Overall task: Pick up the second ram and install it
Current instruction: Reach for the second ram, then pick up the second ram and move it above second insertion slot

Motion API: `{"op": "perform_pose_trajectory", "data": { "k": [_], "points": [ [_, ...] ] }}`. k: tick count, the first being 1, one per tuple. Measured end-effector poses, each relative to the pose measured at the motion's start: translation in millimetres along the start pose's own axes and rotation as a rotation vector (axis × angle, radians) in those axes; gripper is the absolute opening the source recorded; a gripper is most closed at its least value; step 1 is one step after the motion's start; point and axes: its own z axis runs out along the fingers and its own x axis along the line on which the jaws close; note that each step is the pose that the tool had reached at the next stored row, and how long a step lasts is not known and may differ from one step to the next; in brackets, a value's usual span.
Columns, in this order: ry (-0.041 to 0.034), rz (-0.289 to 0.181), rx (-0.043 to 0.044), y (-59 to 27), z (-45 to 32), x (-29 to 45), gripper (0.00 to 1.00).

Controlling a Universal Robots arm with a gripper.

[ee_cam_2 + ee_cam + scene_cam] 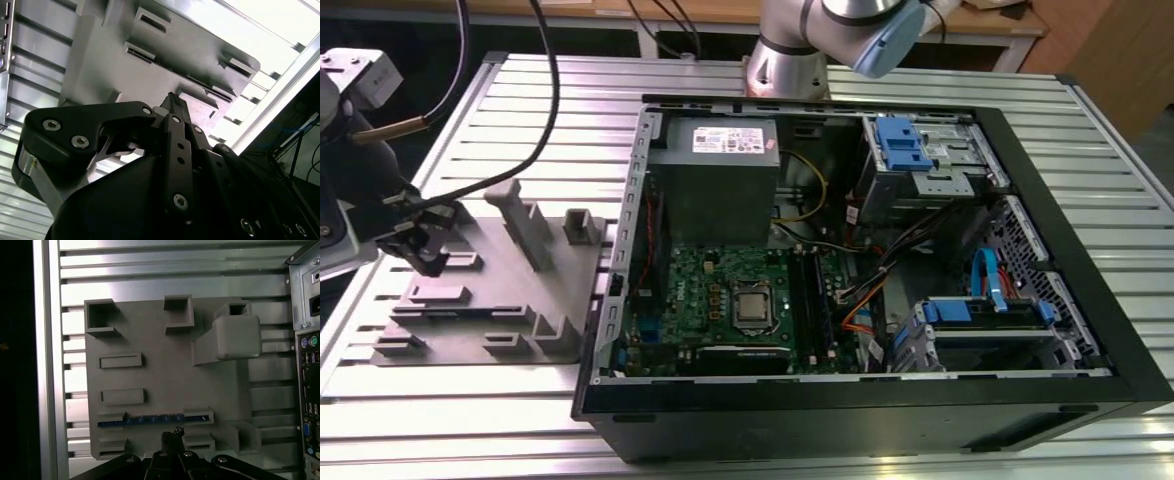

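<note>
Biggest thing here is the slatted metal counter [480, 420], with an open computer case [1121, 330] lying on its side on it, green motherboard [707, 290] facing up inside. Just beside the case, toward the exterior view's left, there's a flat grey holder block [560, 300] with a bunch of slots and raised pockets.

The end effector [424, 255] hangs over the far-left part of that block. In both wrist views the fingertips look pinched together with nothing between them, so it's clenched on air, not gripping anything.

The second ram [150, 419] sits in the holder block, standing on edge in one of the long slots. In the first wrist view it's a thin blue strip between two grey end pieces. The end effector tip is hovering some way above the block, not touching as far as I can see.
</note>
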Motion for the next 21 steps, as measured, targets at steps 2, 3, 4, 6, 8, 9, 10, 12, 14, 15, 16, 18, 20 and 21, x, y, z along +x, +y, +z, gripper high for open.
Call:
{"op": "perform_pose_trajectory", "data": {
  "k": [2,3,4,6,8,9,10,12,14,15,16,18,20,21],
  "points": [
    [0.0003,0.000,0.0000,-0.8,2.0,0.8,0.07],
    [0.0005,0.000,0.0000,-1.2,3.0,1.1,0.07],
    [0.0007,0.000,0.0000,-1.6,4.0,1.4,0.07],
    [0.0013,0.000,0.0001,-2.3,6.1,2.1,0.07],
    [0.0016,0.000,0.0001,-3.0,8.0,2.9,0.07],
    [0.0018,0.000,0.0000,-3.2,9.0,3.4,0.07],
    [0.0019,0.000,0.0001,-3.5,9.8,3.9,0.07],
    [0.0022,0.000,0.0001,-4.0,11.5,4.9,0.07],
    [0.0022,0.000,0.0001,-4.0,12.0,5.3,0.07],
    [0.0022,0.000,0.0002,-4.0,11.9,5.3,0.07],
    [0.0022,0.000,0.0002,-4.1,12.1,5.7,0.07],
    [0.0022,0.000,0.0001,-4.1,12.4,6.1,0.07],
    [0.0022,0.000,0.0002,-4.1,12.4,6.1,0.07],
    [0.0022,0.000,0.0002,-4.1,12.4,6.2,0.07]
  ]
}}
